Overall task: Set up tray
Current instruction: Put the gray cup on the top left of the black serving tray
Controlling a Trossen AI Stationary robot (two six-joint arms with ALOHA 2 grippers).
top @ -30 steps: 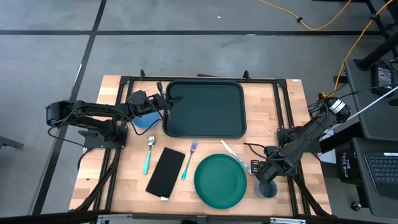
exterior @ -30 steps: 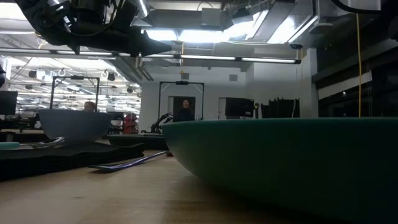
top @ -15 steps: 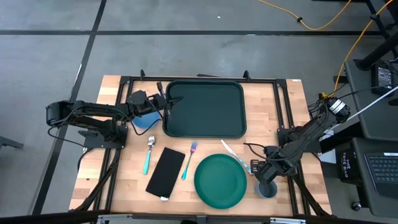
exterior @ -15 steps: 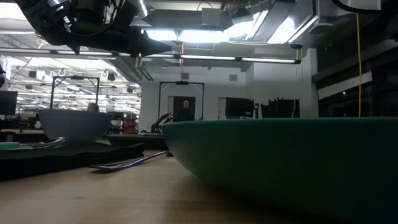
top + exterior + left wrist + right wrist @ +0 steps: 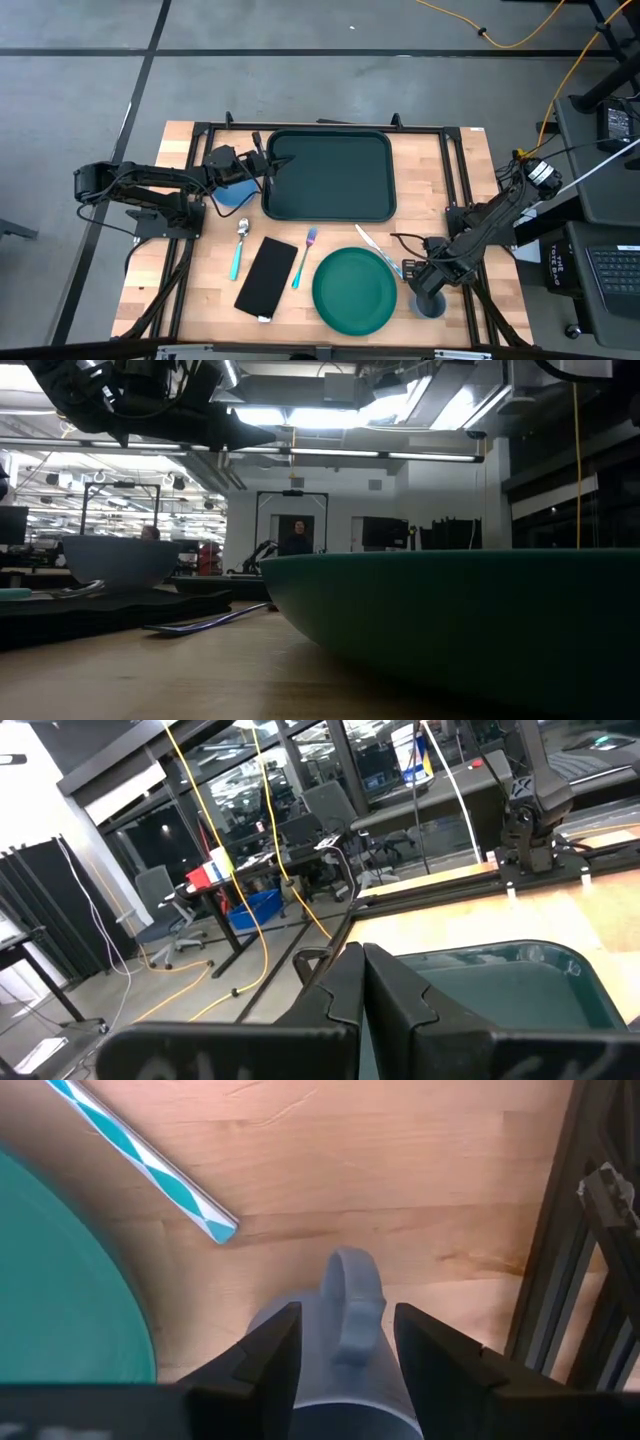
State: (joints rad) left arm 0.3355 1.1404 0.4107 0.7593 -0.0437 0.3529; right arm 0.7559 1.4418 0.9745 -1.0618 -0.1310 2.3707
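Observation:
The dark green tray (image 5: 330, 175) lies flat at the table's far middle; the left wrist view shows it as well (image 5: 520, 980). My left gripper (image 5: 268, 163) hovers level above the tray's left rim, shut on nothing; its fingers (image 5: 372, 982) point across the tray. At the near right stands a grey-blue mug (image 5: 430, 303). My right gripper (image 5: 347, 1345) points down over it, open, one finger on either side of the mug's handle (image 5: 352, 1295), with a gap showing on both sides.
A round green plate (image 5: 355, 290), a fork (image 5: 305, 255), a flat black rectangle (image 5: 266, 277) and a spoon (image 5: 240, 245) lie along the near side. A teal-handled knife (image 5: 380, 252) lies beside the plate. A blue bowl (image 5: 232, 195) sits under my left arm.

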